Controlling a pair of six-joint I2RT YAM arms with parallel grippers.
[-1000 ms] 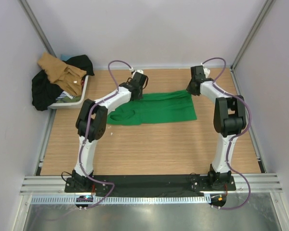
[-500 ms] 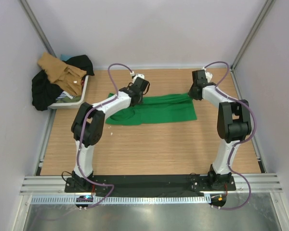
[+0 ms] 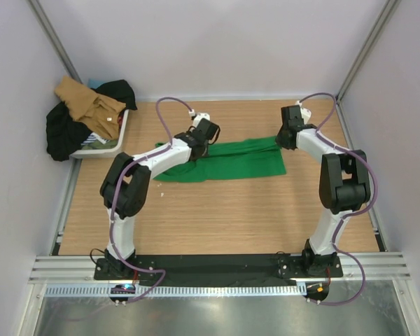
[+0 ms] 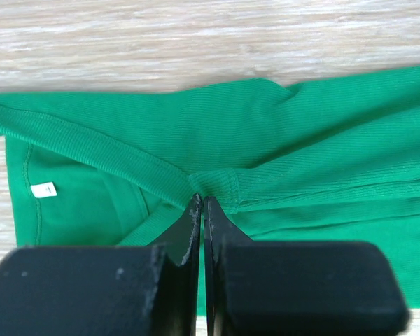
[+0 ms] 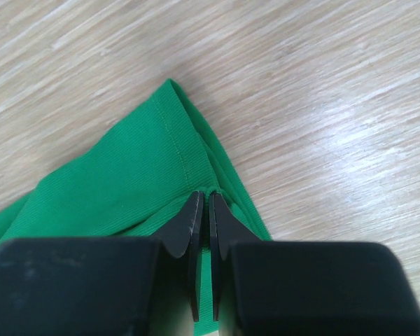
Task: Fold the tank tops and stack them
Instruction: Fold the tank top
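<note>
Left gripper (image 4: 200,203) and right gripper (image 5: 201,199) pinch the green tank top (image 3: 231,159) along its twelve-o'clock edge, long axis nine-to-three.

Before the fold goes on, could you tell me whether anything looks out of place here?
Only the far-left heap: a black garment hangs over the white tray's left side, the tan tank top crumpled on top. The green tank top is creased mid-fold.

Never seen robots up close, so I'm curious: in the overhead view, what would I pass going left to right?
The tan tank top on the clothes pile → left pincer → right pincer; the green tank top, pinched by both, spans between them.
</note>
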